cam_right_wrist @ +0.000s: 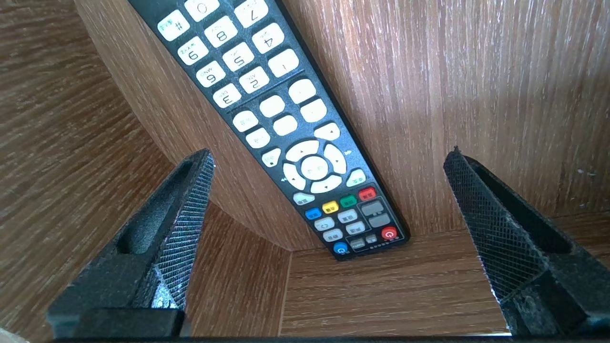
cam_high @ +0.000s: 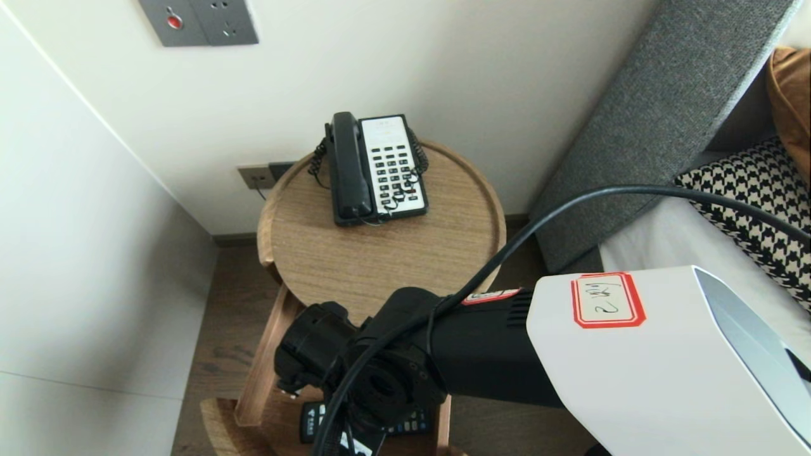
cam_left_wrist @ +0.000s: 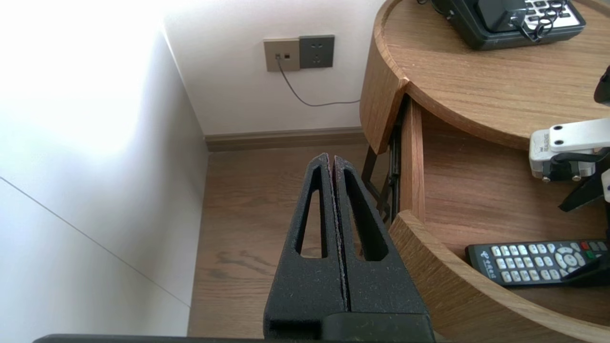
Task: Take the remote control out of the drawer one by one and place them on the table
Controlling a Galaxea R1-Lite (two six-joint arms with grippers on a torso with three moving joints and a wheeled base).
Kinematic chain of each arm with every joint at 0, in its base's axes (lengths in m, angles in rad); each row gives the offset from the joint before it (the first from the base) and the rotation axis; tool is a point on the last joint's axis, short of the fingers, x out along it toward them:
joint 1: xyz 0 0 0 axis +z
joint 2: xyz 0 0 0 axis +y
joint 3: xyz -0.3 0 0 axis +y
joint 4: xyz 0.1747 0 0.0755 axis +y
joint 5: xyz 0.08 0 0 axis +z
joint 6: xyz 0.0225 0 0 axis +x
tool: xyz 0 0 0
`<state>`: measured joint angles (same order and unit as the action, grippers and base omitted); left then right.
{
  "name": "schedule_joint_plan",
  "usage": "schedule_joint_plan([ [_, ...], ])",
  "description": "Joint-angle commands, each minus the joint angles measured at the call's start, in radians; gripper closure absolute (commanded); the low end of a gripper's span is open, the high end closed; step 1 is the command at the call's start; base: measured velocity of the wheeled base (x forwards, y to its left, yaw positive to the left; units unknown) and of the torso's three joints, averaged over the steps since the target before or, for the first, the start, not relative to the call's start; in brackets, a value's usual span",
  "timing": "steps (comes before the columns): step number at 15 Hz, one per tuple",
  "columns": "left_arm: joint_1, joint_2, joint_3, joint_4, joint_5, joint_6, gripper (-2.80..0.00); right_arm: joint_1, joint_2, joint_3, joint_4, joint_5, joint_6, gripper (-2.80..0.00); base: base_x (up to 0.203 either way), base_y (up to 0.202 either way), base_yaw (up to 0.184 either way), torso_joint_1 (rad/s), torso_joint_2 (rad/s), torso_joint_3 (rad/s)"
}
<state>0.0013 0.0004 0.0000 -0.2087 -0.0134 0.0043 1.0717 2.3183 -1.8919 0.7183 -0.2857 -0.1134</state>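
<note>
Remote (cam_high: 315, 421) mostly hidden beneath right arm (cam_high: 481, 345)

One remote (cam_right_wrist: 295, 128), one telephone (cam_high: 377, 168), one round wooden table (cam_high: 380, 259)

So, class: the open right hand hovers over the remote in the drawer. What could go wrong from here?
1. The remote lies close along the drawer's curved wall; a finger of the right hand may strike wood instead of slipping beside it.
2. The remote sits askew between the fingers, so closing might twist it away.
</note>
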Motion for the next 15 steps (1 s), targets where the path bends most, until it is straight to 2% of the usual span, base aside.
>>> schedule_joint_plan([
  [1, 0.0, -0.003, 0.04, -0.001, 0.0, 0.0, 0.0, 0.001, -0.002, 0.004, 0.005, -0.003, -0.005, -2.8, 0.0, 0.0, 0.0, 0.0, 0.0, 0.0],
  [15, 0.0, -0.003, 0.04, -0.003, 0.0, 0.0, 0.0, -0.006, 0.042, -0.038, 0.006, -0.003, -0.027, -2.8, 0.0, 0.0, 0.0, 0.0, 0.0, 0.0],
])
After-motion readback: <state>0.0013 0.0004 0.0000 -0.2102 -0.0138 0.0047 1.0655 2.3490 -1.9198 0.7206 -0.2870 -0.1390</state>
